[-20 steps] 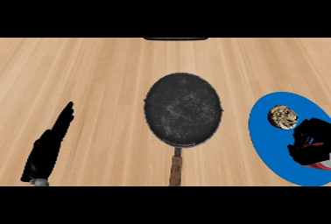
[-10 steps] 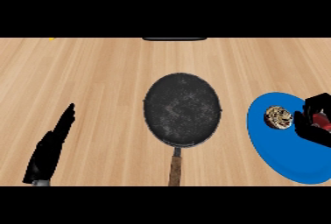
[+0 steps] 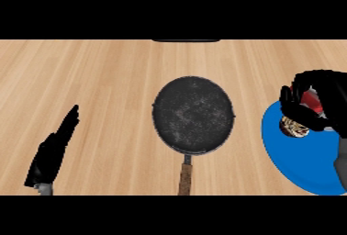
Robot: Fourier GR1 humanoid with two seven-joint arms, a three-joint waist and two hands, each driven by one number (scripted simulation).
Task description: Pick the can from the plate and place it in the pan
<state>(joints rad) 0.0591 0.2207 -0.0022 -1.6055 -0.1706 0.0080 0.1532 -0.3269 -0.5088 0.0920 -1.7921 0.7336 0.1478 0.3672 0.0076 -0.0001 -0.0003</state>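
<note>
— Looking at the right hand (image 3: 318, 103) first: what is it doing?

— It sits at the right edge, over the far part of the blue plate (image 3: 298, 158). Its fingers are curled around the can (image 3: 294, 127). The hand hides much of the can.

— And the can itself?

— Only part of it shows, red between the fingers. It is held in the right hand, above the plate.

— Any brand or writing on it?

— Nothing readable; the markings are too small and blurred.

— Where is the pan (image 3: 194, 114)?

— In the middle of the wooden counter (image 3: 102, 73), left of the plate and apart from it. It is dark and speckled, its brown handle pointing toward the near edge.

— The left hand (image 3: 53, 151)?

— Resting at the near left, fingers straight and pressed together, holding nothing.
</note>
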